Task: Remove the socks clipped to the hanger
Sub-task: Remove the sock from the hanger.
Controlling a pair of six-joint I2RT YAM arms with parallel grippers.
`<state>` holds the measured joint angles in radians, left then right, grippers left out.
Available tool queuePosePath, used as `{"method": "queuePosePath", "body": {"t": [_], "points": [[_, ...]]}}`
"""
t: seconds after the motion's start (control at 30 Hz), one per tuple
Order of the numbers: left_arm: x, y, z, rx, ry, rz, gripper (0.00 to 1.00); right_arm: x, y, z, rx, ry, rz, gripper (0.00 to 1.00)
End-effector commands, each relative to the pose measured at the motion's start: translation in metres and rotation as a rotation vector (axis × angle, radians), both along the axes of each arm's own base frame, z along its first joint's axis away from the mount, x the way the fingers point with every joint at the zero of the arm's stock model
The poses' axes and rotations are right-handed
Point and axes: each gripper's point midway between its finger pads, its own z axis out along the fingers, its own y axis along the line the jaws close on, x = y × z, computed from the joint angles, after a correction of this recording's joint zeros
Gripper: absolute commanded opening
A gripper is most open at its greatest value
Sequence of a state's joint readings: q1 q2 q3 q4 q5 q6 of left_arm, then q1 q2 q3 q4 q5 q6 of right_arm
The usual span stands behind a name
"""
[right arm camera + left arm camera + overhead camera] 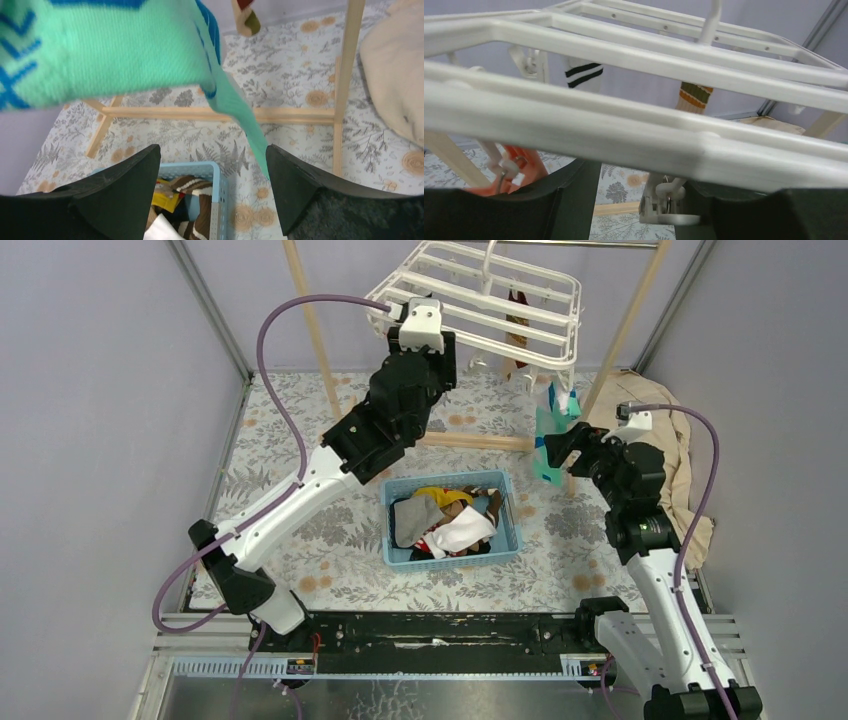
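- Right tool [212, 150]: the jaws are spread wide and nothing is grasped. The teal sock [100, 50] hangs above them, its toe drooping near the right finger.
- Left tool [418, 318]: raised to the near corner of the white hanger [624, 125]. Whether the frame is clenched cannot be told.
- Still clipped: a brown-striped sock [694, 97] and a black-striped white sock [583, 75]. Other socks lie in the blue basket [513, 520].
- Risk: if only the toe is pinched, slippage is judged likely.
- Risk: if the hanger is not steadied, a pull may swing it and shake the remaining clips.
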<state>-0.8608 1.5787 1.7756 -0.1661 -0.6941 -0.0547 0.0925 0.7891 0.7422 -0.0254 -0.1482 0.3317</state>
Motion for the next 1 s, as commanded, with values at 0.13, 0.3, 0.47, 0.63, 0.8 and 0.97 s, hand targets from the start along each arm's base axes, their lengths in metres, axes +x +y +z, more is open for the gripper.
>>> {"method": "queuePosePath", "body": {"t": [0.13, 0.3, 0.47, 0.63, 0.8, 0.97], "points": [[0.02, 0.029, 0.015, -0.065, -0.028, 0.017, 0.56, -0.002, -0.004, 0.083, -0.019, -0.207, 0.013, 0.83], [0.032, 0.044, 0.008, -0.062, -0.011, 0.025, 0.56, -0.006, 0.008, 0.108, -0.002, -0.26, 0.08, 0.82], [0.044, 0.058, -0.003, -0.066, 0.011, 0.026, 0.56, -0.003, 0.022, 0.129, 0.042, -0.306, 0.156, 0.81], [0.055, 0.068, -0.012, -0.059, 0.032, 0.032, 0.56, 0.01, 0.033, 0.143, 0.098, -0.347, 0.208, 0.78], [0.063, 0.078, -0.021, -0.057, 0.049, 0.038, 0.56, 0.019, 0.036, 0.155, 0.125, -0.38, 0.218, 0.78], [0.07, 0.08, -0.025, -0.053, 0.059, 0.034, 0.56, 0.025, 0.035, 0.165, 0.129, -0.418, 0.214, 0.78]]}}
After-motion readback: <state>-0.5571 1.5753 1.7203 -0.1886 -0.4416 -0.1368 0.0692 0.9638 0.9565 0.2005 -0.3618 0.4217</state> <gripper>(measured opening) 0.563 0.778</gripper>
